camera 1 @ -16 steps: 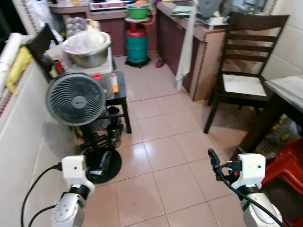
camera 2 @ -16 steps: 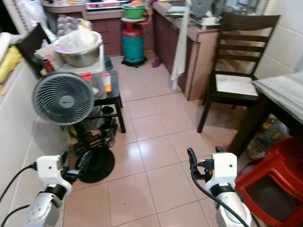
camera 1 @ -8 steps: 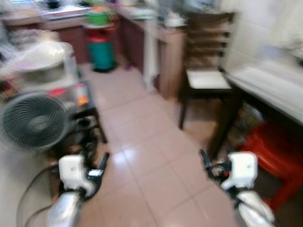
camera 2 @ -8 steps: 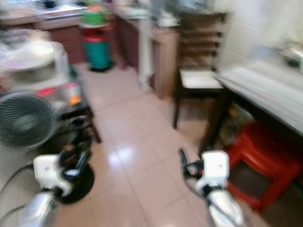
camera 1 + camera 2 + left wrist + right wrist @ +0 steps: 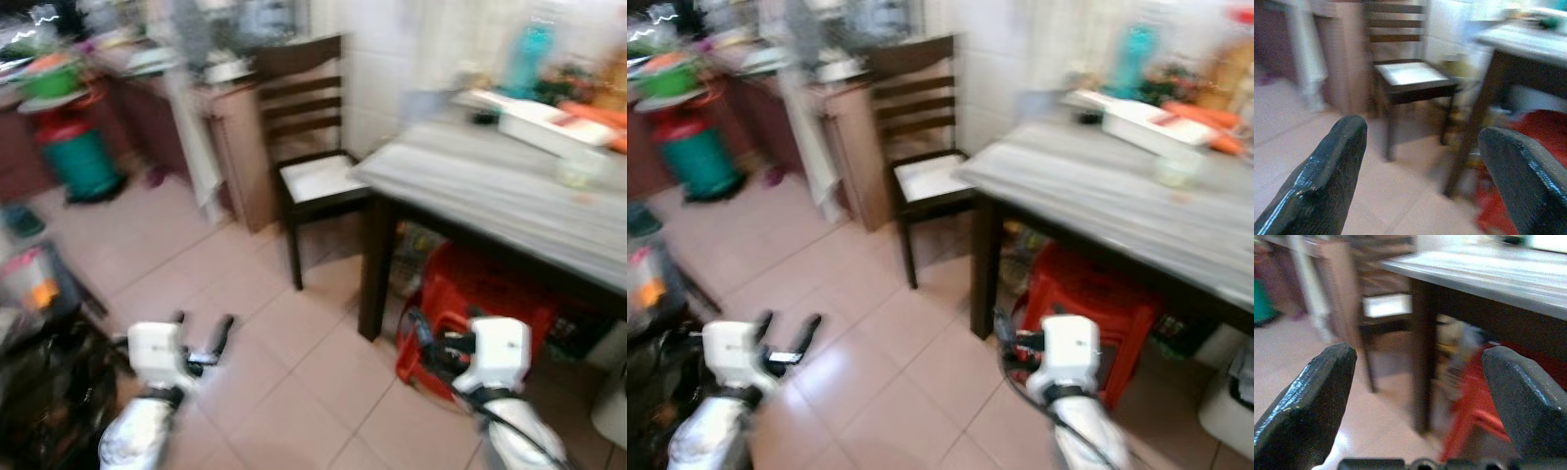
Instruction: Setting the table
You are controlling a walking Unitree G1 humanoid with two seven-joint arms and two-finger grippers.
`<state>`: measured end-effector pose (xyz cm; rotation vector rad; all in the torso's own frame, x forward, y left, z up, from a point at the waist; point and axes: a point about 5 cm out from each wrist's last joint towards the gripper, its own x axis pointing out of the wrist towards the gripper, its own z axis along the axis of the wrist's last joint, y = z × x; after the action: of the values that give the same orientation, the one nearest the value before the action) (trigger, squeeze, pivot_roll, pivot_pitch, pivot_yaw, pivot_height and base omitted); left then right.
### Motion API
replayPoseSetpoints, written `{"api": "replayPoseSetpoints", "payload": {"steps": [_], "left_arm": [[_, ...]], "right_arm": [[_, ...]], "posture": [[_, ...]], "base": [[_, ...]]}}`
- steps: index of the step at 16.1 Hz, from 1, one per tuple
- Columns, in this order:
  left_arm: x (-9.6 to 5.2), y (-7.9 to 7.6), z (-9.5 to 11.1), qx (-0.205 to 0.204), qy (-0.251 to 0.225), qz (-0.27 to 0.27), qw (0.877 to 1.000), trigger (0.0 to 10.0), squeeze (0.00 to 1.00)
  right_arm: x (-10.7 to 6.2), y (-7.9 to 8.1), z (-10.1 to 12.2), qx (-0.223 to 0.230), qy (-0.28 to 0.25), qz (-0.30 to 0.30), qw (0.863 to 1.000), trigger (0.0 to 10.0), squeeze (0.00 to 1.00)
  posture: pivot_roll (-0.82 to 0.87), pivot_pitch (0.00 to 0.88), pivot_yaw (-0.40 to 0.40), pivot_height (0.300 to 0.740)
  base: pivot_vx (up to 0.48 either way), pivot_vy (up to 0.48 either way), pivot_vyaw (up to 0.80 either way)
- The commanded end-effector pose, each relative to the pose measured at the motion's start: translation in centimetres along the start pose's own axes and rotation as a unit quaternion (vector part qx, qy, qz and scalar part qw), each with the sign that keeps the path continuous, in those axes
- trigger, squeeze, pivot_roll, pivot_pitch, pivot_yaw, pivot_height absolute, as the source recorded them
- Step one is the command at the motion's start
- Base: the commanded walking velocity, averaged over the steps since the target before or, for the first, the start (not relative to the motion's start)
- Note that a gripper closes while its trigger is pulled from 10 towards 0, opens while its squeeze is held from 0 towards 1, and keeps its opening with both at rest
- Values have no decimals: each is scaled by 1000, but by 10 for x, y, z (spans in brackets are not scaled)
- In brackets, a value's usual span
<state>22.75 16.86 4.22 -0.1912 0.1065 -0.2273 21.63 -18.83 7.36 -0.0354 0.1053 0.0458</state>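
Left gripper (image 5: 203, 338) fingers spread, empty, at about table height over tiled floor (image 5: 196, 264). Right gripper (image 5: 423, 343) fingers also spread, empty, near the red plastic stool (image 5: 470, 294). Stool sits under the grey-topped table (image 5: 490, 191) at right. Far end of the tabletop carries blurred items, among them a white tray (image 5: 539, 122) and a teal bottle (image 5: 529, 54). Dark wooden chair (image 5: 304, 147) stands just left of the table.

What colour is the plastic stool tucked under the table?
Red. The stool shows best in the right eye view, under the grey tabletop.
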Motion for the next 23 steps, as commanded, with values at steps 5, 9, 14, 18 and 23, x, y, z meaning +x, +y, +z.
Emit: {"api": "replayPoseSetpoints", "payload": {"steps": [5, 9, 14, 18, 23], "left_arm": [[-5, 11, 2, 9, 8, 17, 1000, 10000, 0], [7, 16, 7, 24, 18, 70, 997, 10000, 0], [10, 15, 9, 34, 21, 80, 996, 10000, 0], [10, 16, 9, 39, 26, 87, 995, 10000, 0], [12, 18, 9, 43, 28, 90, 995, 10000, 0]], "right_arm": [[5, 11, 7, 9, -15, 15, 1000, 10000, 0], [6, 8, 7, 13, -8, -5, 1000, 10000, 0], [7, 6, 5, -3, -13, -16, 1000, 10000, 0], [8, 8, 3, 27, 1, -14, 1000, 10000, 0], [10, 5, 4, 43, -4, -17, 999, 10000, 0]], "posture": [[-44, 5, 64, 740], [-46, 11, 60, 740], [-47, 14, 62, 740], [-45, 12, 61, 740], [-44, 4, 63, 740]], "base": [[407, 0, -800], [0, 0, -400], [0, 0, 0], [0, 0, 0], [0, 0, 0]]}}
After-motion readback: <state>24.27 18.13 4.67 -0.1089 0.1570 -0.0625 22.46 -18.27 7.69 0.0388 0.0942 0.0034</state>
